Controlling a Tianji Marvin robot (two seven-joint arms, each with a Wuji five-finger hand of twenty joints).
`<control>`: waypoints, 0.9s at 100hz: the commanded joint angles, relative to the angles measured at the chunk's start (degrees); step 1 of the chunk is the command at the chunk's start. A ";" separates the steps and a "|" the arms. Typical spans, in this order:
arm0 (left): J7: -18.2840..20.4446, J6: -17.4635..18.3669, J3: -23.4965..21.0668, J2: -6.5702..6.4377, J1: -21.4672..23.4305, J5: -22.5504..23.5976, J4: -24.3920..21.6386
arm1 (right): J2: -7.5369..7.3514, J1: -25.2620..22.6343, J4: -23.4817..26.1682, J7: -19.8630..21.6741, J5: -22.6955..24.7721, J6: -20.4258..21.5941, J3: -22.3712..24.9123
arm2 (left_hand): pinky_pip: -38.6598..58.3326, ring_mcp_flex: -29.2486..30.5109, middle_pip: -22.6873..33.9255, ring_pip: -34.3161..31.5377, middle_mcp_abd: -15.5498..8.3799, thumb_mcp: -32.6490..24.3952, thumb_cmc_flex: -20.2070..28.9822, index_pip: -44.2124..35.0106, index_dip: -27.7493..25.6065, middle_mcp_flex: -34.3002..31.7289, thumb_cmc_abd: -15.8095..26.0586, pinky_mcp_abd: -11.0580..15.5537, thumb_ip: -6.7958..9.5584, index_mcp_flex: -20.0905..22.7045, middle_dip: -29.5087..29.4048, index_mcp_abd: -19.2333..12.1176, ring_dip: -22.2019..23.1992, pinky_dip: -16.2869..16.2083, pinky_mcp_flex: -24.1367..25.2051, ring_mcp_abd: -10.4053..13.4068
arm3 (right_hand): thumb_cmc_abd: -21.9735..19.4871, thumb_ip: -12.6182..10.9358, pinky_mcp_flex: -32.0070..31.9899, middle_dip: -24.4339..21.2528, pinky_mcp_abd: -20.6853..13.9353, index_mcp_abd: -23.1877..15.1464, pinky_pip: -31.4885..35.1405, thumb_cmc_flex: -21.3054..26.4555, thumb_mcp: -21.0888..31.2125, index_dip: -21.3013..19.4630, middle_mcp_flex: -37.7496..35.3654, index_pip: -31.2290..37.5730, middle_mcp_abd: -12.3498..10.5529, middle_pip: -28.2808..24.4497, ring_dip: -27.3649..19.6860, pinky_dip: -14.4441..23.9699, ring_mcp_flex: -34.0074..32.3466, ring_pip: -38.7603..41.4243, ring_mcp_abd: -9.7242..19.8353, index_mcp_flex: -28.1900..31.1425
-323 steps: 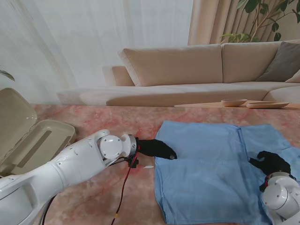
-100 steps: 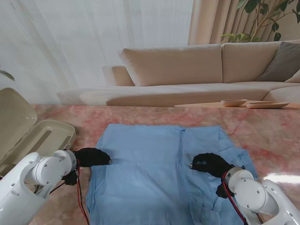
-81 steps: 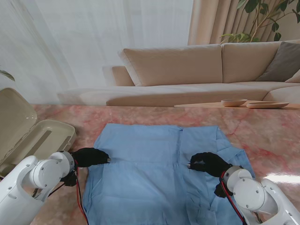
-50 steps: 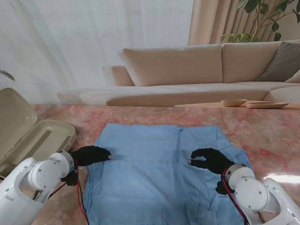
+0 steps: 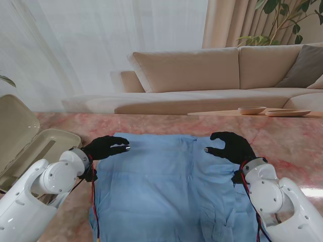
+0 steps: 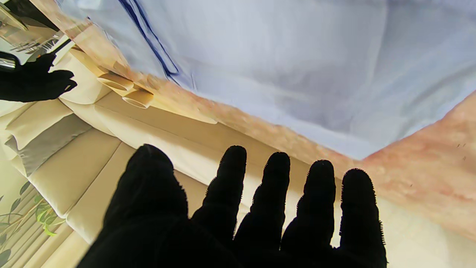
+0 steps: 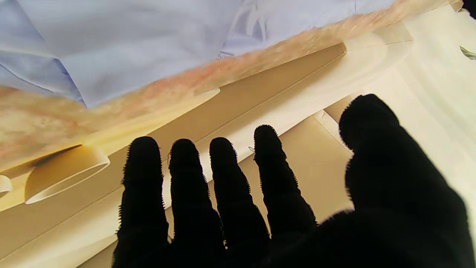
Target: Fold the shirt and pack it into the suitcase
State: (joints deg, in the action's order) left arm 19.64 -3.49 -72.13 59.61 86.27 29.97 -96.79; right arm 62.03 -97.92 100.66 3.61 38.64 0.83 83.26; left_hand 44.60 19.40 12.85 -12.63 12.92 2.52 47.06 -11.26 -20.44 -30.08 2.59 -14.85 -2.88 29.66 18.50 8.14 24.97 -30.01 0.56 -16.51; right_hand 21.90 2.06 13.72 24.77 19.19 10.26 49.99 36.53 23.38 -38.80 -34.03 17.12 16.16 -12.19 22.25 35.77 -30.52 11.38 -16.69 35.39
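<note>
A light blue shirt (image 5: 166,186) lies spread flat on the pink marble table, and it also fills the table side of both wrist views (image 6: 282,56) (image 7: 122,33). My left hand (image 5: 106,147) in its black glove hovers open over the shirt's far left corner, fingers apart and holding nothing. Over the far right part of the shirt my right hand (image 5: 231,146) is raised, open as well. The beige suitcase (image 5: 35,148) stands with its lid up at the left edge of the table. Spread black fingers (image 6: 275,193) (image 7: 223,186) show in each wrist view with nothing in them.
A beige sofa (image 5: 212,70) runs behind the table. Two shallow wooden bowls (image 5: 252,110) sit on a low board at the far right. Red and black cables (image 5: 93,212) hang along my left forearm. A potted plant (image 5: 282,20) is in the back right corner.
Both hands lifted off the shirt and moved away from me toward its far edge. Before that the shirt was dragged left across the table.
</note>
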 commanded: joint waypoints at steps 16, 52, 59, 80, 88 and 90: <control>-2.22 0.37 1.92 0.75 -4.79 4.81 3.58 | -0.01 5.97 -4.40 1.50 1.08 -1.27 -2.68 | -0.85 -0.87 -0.80 -0.44 0.19 -0.11 1.94 0.49 0.13 2.98 -2.40 -0.72 0.09 -1.31 -0.12 -0.35 -0.15 0.90 1.24 -0.63 | 3.62 -1.48 -3.47 1.08 -0.59 -0.24 -0.80 -1.05 4.09 -0.29 3.50 -1.27 -0.90 -1.06 1.02 -0.57 3.11 -0.51 4.28 -3.67; -5.22 2.16 5.04 0.84 -10.06 10.43 10.94 | 0.04 15.49 -14.55 -0.59 3.74 -3.12 -8.78 | -3.80 -6.35 -1.23 1.75 -0.19 -0.42 5.00 1.69 0.63 9.12 -6.38 0.48 0.12 -6.00 -0.86 -0.56 -1.15 1.73 3.78 0.52 | 9.03 0.17 -5.13 0.03 -1.68 -0.17 -8.57 -5.09 15.44 0.20 9.05 -2.97 -1.25 -1.15 -3.58 -1.01 8.18 -5.28 6.00 -7.85; -5.39 3.04 5.65 0.72 -11.09 11.79 12.43 | 0.05 17.11 -16.55 -0.73 3.84 -3.54 -9.93 | -4.78 -7.72 -1.55 2.31 -0.41 0.05 3.91 2.13 0.86 10.37 -6.62 0.63 -0.08 -7.06 -1.18 -0.83 -1.47 1.99 4.20 0.08 | 9.64 0.25 -5.54 -0.21 -1.98 -0.09 -9.34 -4.99 15.98 0.36 10.21 -3.40 -1.27 -0.87 -3.75 -1.15 8.89 -5.57 6.08 -8.78; -6.89 4.00 8.27 1.01 -15.05 11.08 18.16 | 0.25 21.80 -22.22 -1.62 3.80 -5.48 -13.87 | -6.59 -8.67 -1.92 2.67 -0.39 -0.23 3.52 3.45 1.53 12.01 -8.04 0.82 -0.10 -9.29 -1.68 -0.86 -1.82 2.13 4.16 0.20 | 11.78 0.94 -6.99 -1.26 -2.96 -0.14 -13.46 -5.97 19.20 0.73 13.06 -4.14 -1.03 -1.37 -4.51 -1.44 10.98 -6.30 6.33 -10.22; -7.44 5.11 9.39 1.10 -16.88 10.72 20.58 | 0.23 23.81 -24.34 -1.08 3.56 -6.17 -15.48 | -6.89 -8.68 -1.83 2.63 -0.42 -0.27 3.53 4.05 1.82 12.41 -8.51 0.77 -0.10 -10.32 -1.71 -0.91 -1.83 1.96 4.07 0.35 | 12.17 1.10 -7.29 -1.61 -3.38 -0.16 -15.63 -6.26 19.84 0.84 13.47 -4.32 -1.10 -1.73 -4.95 -1.73 11.63 -6.72 6.62 -10.70; -7.52 5.37 9.70 1.13 -17.37 10.59 21.23 | 0.21 24.39 -24.93 -0.89 3.49 -6.32 -15.93 | -6.91 -8.62 -1.77 2.59 -0.33 -0.29 3.64 4.11 1.86 12.41 -8.80 0.84 -0.09 -10.38 -1.70 -0.92 -1.82 1.90 4.04 0.40 | 12.24 1.12 -7.35 -1.63 -3.42 -0.15 -15.82 -6.27 19.89 0.85 13.46 -4.33 -1.11 -1.79 -5.00 -1.73 11.69 -6.75 6.74 -10.73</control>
State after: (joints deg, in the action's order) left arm 12.08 1.08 -62.62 60.43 70.14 40.35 -76.82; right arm 61.94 -74.87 77.07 1.14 42.49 -4.80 67.77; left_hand 39.40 12.99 11.52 -11.16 12.86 2.55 50.66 -8.43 -19.09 -19.85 -5.17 -14.71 -2.51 21.15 17.65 8.05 23.84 -28.81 3.53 -16.51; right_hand 32.50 2.06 7.48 24.52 16.99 10.14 36.38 32.46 41.71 -38.43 -22.17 12.92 15.34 -13.53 19.38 34.98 -21.03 5.65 -11.22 26.56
